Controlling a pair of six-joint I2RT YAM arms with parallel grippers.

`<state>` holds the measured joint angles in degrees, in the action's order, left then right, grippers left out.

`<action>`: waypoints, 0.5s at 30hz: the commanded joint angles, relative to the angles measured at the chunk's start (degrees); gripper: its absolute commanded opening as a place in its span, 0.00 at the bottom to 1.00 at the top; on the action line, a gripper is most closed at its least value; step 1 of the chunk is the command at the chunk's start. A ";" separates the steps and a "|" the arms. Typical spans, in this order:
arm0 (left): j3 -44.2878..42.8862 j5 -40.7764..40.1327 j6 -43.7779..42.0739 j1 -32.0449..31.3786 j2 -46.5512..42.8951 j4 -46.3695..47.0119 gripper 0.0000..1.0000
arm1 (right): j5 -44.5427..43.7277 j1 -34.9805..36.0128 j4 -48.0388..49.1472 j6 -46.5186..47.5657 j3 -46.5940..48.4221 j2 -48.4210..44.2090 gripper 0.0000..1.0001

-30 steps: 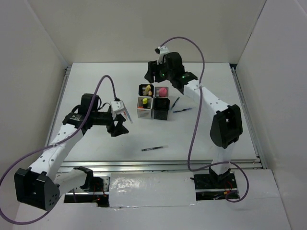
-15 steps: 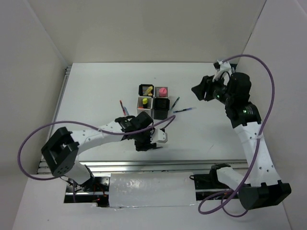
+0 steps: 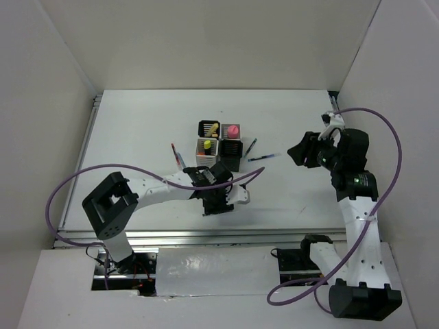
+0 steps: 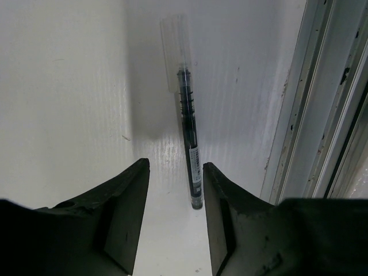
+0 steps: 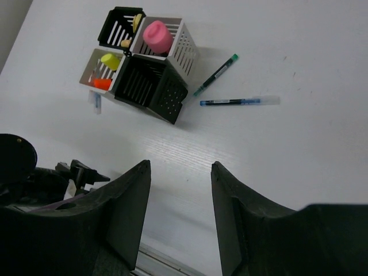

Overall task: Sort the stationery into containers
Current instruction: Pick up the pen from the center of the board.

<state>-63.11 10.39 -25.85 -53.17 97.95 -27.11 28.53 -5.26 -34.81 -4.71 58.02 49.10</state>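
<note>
Five pens loose, highlighters binned

Two pens lie left of the containers [image 5: 167,99]. Near the counter [image 3: 137,123] edge the left jaws stand open, straddling another pen [image 4: 190,149], likely lined up for pickup. Four cups hold a pink highlighter [image 5: 156,34], a yellow highlighter [image 5: 110,59] beside an orange highlighter [image 5: 102,84], and pale ones at the back. One black cup is empty. To the right lie a green-tipped pen [image 5: 217,73] and a blue pen [image 5: 238,102]. The right jaws hover open and empty.

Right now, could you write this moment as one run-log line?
phase: pre-grasp | left end effector: open, aligned with dark pen beside rail | right end effector: open, empty | containers: highlighters inside
</note>
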 commanded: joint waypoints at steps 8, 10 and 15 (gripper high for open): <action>3.43 -1.15 4.40 -3.08 3.73 4.87 0.43 | 5.30 -7.48 -0.96 -4.16 -1.94 -1.20 0.53; 3.78 -2.04 4.92 -3.78 4.44 5.40 0.40 | 5.57 -9.49 -1.40 -5.13 -2.29 -1.99 0.53; 5.72 -2.57 6.16 -5.10 5.58 7.51 0.35 | 6.53 -13.37 -2.55 -6.28 -3.52 -4.10 0.55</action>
<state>-60.23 8.80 -20.97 -57.34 100.79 -20.25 33.32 -17.02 -36.14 -9.63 55.16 47.00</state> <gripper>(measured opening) 0.358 0.546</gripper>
